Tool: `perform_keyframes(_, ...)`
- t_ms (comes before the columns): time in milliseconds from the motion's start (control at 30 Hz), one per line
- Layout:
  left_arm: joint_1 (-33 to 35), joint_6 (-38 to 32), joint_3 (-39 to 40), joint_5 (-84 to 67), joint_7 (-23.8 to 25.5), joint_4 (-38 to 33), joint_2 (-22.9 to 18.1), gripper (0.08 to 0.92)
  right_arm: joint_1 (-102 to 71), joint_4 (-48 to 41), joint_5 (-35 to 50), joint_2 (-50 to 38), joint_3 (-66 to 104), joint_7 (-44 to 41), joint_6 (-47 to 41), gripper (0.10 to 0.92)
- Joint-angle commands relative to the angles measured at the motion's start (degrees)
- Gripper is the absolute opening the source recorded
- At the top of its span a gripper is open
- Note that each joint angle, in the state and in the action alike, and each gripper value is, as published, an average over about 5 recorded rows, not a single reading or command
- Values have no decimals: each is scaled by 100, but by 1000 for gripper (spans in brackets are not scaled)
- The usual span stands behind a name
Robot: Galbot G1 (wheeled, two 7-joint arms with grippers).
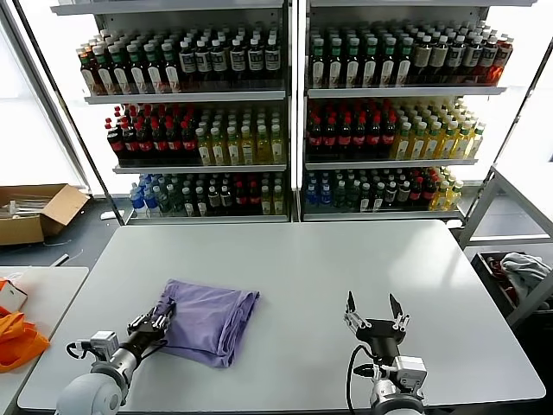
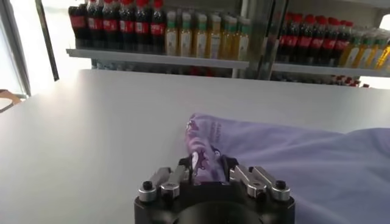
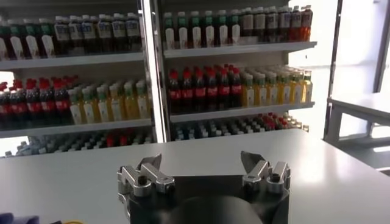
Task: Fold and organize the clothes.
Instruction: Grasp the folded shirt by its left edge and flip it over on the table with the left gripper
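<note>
Shelves of bottles (image 1: 285, 121) stand behind a white table (image 1: 346, 277). At lower left, the left gripper (image 1: 158, 326) is closing on the folded purple shirt (image 1: 207, 320). At lower right, the right gripper (image 1: 373, 313) hangs wide open, holding nothing.

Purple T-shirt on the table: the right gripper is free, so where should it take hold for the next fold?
Probably nowhere: the T-shirt is already folded. The left gripper is closing on the left edge, so that side is taken. The right gripper waits open and apart, with bare table between it and the cloth.
</note>
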Motion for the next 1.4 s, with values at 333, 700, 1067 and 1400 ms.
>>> perform_keyframes(333,45,-477,-1256,260,-88,48,752,127,55,-33,16,-35,23,28,-9,823)
perform_keyframes(700,5,-565,-3018,335,-32,1112,2629,127,304,-162,138,-59,-46,34,-31,823)
perform_keyframes(1067,157,-236,-2079,701,-155,-967,1458,127,275,-286,104,-11,-1,51,-44,823)
perform_keyframes(1400,-553,190,1741,1412,-936,-2040,-24,127,-145,-278,-327,300,112,85,-11,823)
